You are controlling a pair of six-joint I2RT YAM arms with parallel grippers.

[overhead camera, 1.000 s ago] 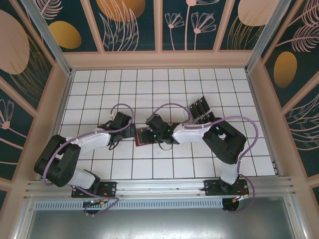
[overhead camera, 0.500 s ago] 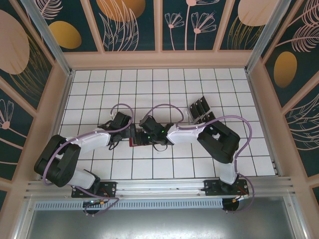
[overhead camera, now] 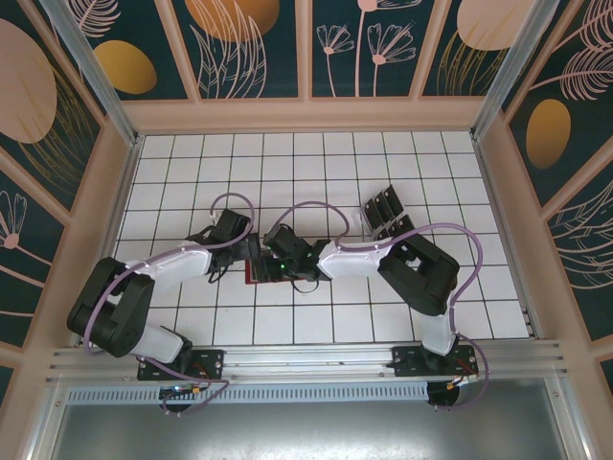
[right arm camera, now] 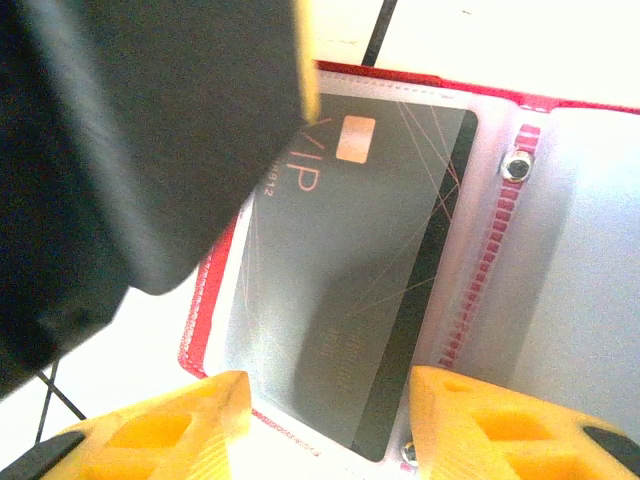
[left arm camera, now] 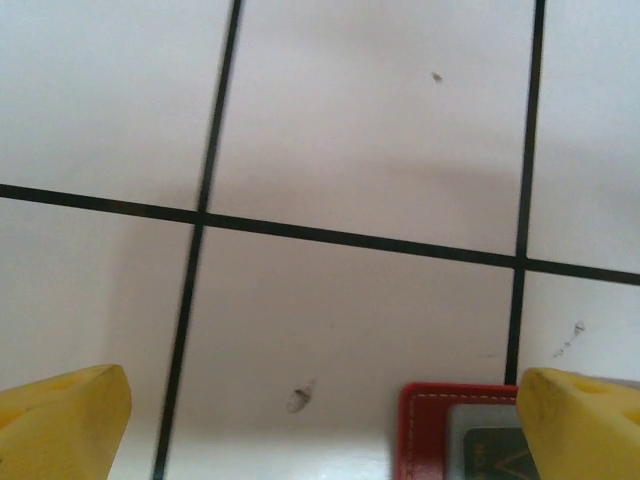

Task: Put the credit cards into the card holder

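The red card holder (overhead camera: 252, 275) lies open on the tiles between my two grippers. In the right wrist view a dark grey credit card (right arm camera: 350, 250) sits inside a clear pocket of the card holder (right arm camera: 205, 300). My right gripper (right arm camera: 325, 425) is open, one yellow finger on each side of the card's near end, with a little room on the right. My left gripper (left arm camera: 320, 430) is wide open over bare tile, and a corner of the card holder (left arm camera: 425, 430) with a card in it lies by its right fingertip (left arm camera: 585, 420). More credit cards (overhead camera: 386, 209) stand at the right.
A clear slotted rack (overhead camera: 400, 228) holds the spare cards right of centre. The left gripper's black body (right arm camera: 130, 150) hangs close over the holder's left side in the right wrist view. A raised wooden frame (overhead camera: 306, 115) rims the white tiled table.
My right gripper has moved left over the card holder, and its jaws have widened slightly. The holder now lies a little further left, close to the left gripper, which has barely moved.
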